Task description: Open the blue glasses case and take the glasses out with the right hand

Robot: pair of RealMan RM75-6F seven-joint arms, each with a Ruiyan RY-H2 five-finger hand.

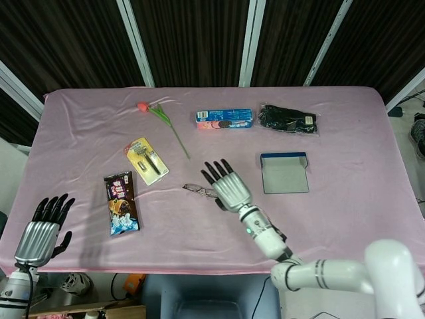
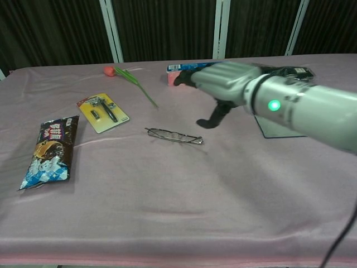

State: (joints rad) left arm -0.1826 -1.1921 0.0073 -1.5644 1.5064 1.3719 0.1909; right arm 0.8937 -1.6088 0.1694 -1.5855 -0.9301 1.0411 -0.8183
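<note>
Because the glasses lie folded on the cloth at frame centre, clear of the open blue glasses case to their right, we hover our right hand above them, fingers spread, holding nothing.

1. A staged test or lab room, not a home: black curtains with white frame bars fill the top of the frame.
2. A pink cloth covers the table, frame centre.
3. Unrelated goods lie spread out: snack bag, razor pack, biscuit box.
</note>
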